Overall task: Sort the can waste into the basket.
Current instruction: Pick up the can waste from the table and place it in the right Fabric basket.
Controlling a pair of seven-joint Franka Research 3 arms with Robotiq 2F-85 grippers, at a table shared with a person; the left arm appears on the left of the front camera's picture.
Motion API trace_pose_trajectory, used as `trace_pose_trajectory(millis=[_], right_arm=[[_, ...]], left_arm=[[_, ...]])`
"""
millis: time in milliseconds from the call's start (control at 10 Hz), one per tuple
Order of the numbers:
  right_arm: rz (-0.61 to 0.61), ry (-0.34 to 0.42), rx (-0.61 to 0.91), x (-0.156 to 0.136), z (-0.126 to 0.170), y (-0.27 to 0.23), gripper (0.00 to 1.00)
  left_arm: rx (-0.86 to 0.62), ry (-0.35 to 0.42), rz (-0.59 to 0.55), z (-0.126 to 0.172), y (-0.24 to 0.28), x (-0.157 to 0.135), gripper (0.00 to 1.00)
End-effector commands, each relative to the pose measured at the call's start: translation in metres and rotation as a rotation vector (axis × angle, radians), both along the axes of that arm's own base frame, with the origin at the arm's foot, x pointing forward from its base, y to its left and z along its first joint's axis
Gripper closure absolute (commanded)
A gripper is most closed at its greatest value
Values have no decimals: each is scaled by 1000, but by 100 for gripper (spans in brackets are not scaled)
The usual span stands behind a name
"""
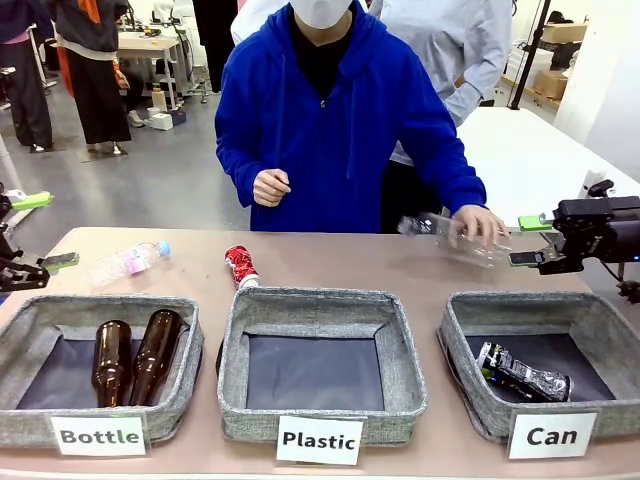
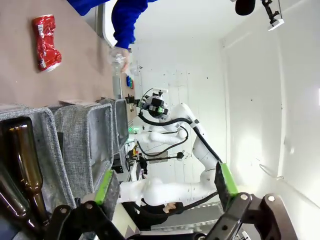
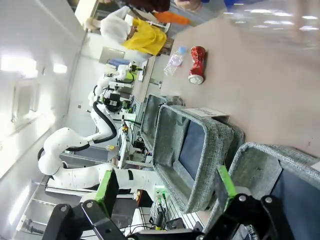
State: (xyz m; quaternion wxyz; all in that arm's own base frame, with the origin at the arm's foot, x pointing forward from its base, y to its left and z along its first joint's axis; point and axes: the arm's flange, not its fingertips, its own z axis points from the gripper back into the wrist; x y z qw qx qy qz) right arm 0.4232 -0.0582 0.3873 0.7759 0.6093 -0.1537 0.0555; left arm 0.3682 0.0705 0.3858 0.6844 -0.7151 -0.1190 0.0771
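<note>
Baskets L-R: "Bottle" (image 1: 100, 305), "Plastic" (image 1: 320, 298), "Can" (image 1: 520, 300)

The basket (image 1: 540, 300) at the counter's (image 1: 340, 262) front right corner is grey woven fabric with dark lining and a white card lettered black. The counter is pinkish tan. Near its far edge lies a red crushed can (image 1: 240, 266); the two bottles (image 1: 155, 350) are brown.
</note>
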Motion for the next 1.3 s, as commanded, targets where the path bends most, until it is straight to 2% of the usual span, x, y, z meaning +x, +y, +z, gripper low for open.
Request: trace_pose_trajectory(millis=[0,100,300,500,700,800,900,1000,1200], right_arm=[[-11,-10,9,4,4,-2,0],[-11,-10,9,4,4,-2,0],[-11,-10,9,4,4,-2,0],[-11,-10,9,4,4,-2,0],[-11,-10,9,4,4,-2,0],[-11,-10,9,4,4,-2,0],[-11,-10,9,4,4,-2,0],[-11,-10,9,4,4,-2,0],[-11,-10,9,4,4,-2,0]], left_arm=[[111,58,-112,17,-12,28,0],[237,114,-165,34,-25,47,0],[447,214,-197,61,-55,84,0],[620,299,-300,72,-104,132,0],[649,333,-354,68,-124,157,0],[598,328,-392,69,-107,151,0],[543,304,-393,77,-65,131,0],[466,237,-479,80,-6,89,0],[334,110,-413,63,59,19,0]])
